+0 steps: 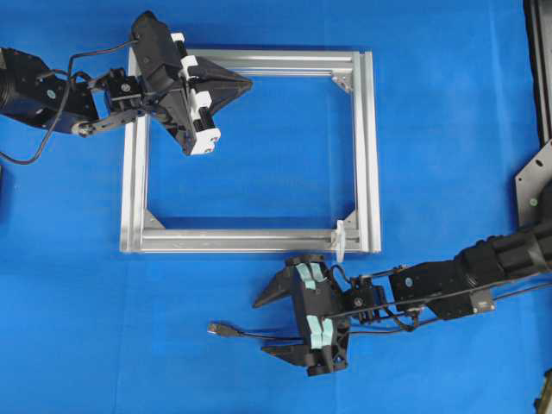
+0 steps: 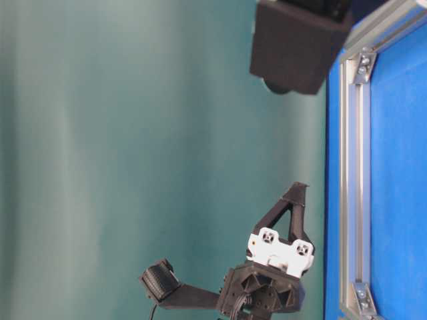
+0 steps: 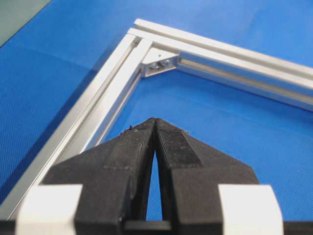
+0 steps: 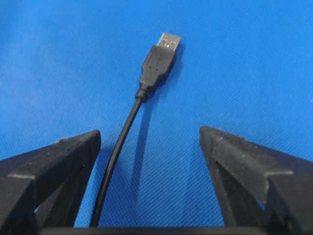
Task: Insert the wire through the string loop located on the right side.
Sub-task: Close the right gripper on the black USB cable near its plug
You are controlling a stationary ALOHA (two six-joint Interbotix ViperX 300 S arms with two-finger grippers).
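Note:
The wire (image 1: 231,331) lies on the blue mat in front of the frame, and its plug (image 1: 216,329) points left. In the right wrist view the wire (image 4: 117,152) runs between the fingers, close to the left one, with the plug (image 4: 159,61) lying ahead. My right gripper (image 1: 261,327) (image 4: 149,131) is open around the cable and does not touch it. The string loop (image 1: 340,240) stands white on the frame's near rail by the right corner. My left gripper (image 1: 249,84) (image 3: 155,120) is shut and empty above the frame's far left corner.
The silver frame (image 1: 369,155) lies flat on the blue mat; its corner bracket (image 3: 160,61) shows ahead of the left gripper. At table level the frame rail (image 2: 352,167) runs beside the left gripper (image 2: 298,188). A grey metal plate (image 1: 535,181) sits at the right edge.

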